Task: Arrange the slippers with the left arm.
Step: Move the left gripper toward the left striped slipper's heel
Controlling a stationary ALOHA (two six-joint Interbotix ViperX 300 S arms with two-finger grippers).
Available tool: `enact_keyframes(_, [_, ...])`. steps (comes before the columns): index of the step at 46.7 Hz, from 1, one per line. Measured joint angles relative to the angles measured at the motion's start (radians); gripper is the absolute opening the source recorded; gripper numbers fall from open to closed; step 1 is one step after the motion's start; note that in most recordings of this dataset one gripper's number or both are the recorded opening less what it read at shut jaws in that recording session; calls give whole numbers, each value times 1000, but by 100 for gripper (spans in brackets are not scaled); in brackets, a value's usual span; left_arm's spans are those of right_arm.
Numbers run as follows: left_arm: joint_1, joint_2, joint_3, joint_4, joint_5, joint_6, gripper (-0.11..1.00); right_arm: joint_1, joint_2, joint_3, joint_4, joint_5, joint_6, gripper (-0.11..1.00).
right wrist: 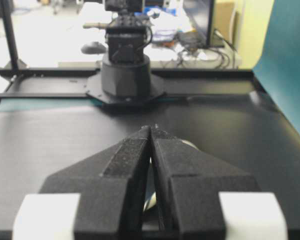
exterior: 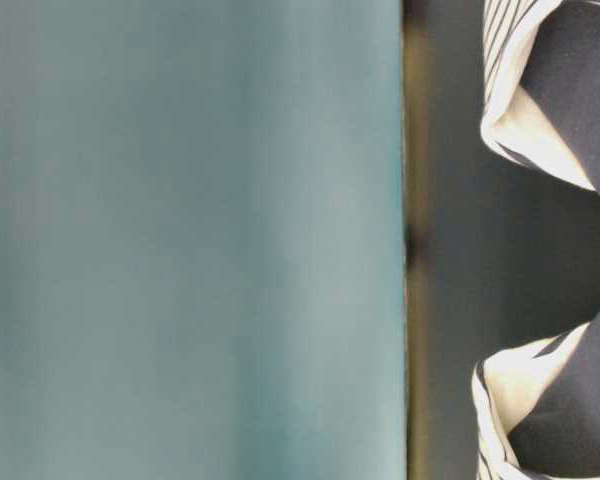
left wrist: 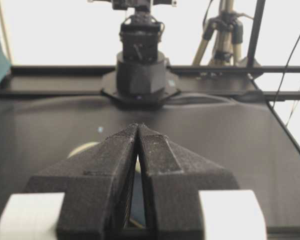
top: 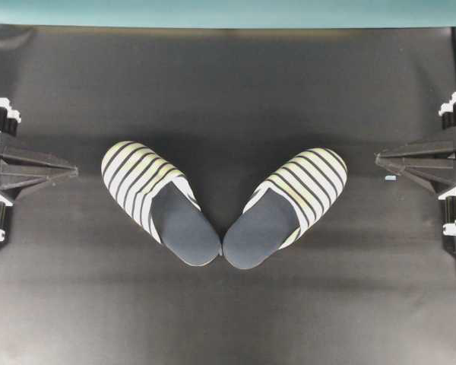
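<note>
A: Looking down from overhead, where do the slippers sit?

B: Mid-worktop (top: 235, 319), as a V. The left slipper (top: 158, 201) has its striped toe toward ten o'clock and its navy heel toward four. The right slipper (top: 286, 207) mirrors it, toe toward two o'clock, heel toward seven. The two heels meet, or very nearly, at the bottom of the V, while the toes are well apart.

A: And the left arm's pincer?

B: The left pincer (top: 74, 172) is parked at the left edge, tips pressed together, holding nothing. From it, the left slipper lies at about three o'clock, slightly low. The toe is the nearest part, with bare worktop between them.

A: The other arm?

B: The right pincer (top: 378, 159) mirrors it on the right edge, likewise pinched shut and empty, near the right slipper's toe.

A: So what does the coming move turn on?

B: My guess is the long axes. Each slipper runs diagonally, so the left pincer probably has to swing the toes inward until both lie parallel. The right slipper is the farther reach for that arm.
</note>
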Motion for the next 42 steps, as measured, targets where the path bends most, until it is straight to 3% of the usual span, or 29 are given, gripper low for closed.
enact_keyframes(3, [-2, 5, -5, 11, 23, -17, 3, 0, -2, -2, 0, 0, 0, 6])
enact_keyframes(8, [-6, 35, -40, 37, 170, -64, 1, 0, -15, -2, 0, 12, 0, 0])
enact_keyframes(19, [11, 118, -114, 40, 322, -190, 1, 0, -23, -2, 0, 80, 0, 0])
enact_keyframes(34, [72, 362, -233, 40, 566, -287, 1, 0, -23, 0, 0, 106, 2, 0])
enact_keyframes(42, [80, 522, -353, 40, 713, -324, 2, 0, -23, -2, 0, 109, 2, 0])
